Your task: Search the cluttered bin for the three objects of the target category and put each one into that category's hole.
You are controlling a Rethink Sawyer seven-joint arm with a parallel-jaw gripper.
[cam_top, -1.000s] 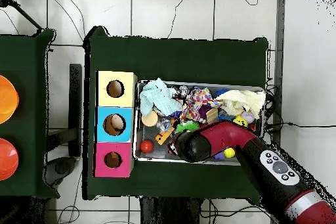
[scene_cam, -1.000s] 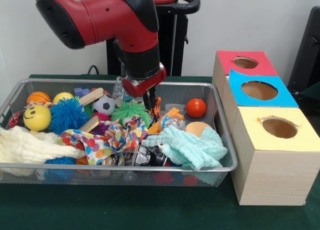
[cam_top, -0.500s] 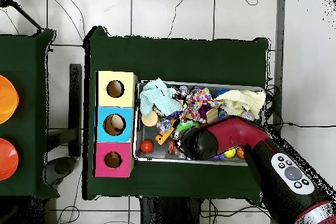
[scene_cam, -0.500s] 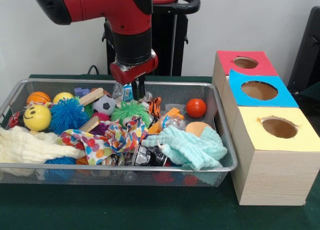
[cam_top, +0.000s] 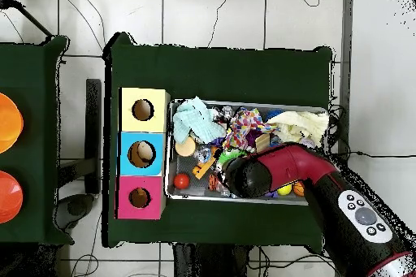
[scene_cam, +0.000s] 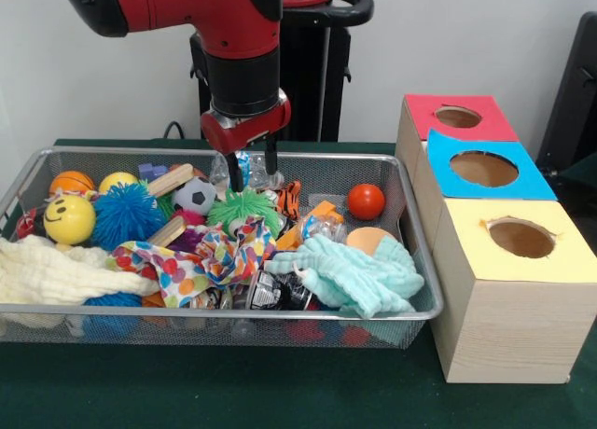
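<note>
The bin (scene_cam: 410,261), a wire mesh basket on the green desk (scene_cam: 280,392), is heaped with toys and cloths and sits just beside a row of three wooden boxes, each with a round hole in its coloured top: the red box (scene_cam: 457,117) at the far end, the blue box (scene_cam: 483,168) in the middle and the yellow box (scene_cam: 522,238) nearest the desk's front edge. The tool (scene_cam: 252,174) hangs over the bin's back edge with its two fingers spread apart, a small clear packet with blue print (scene_cam: 241,170) showing between them; whether they grip it cannot be told. Below lie a spiky green ball (scene_cam: 244,207), a soccer ball (scene_cam: 194,195), a red ball (scene_cam: 366,201) towards the boxes, and a mint green cloth (scene_cam: 350,272) at the front edge
</note>
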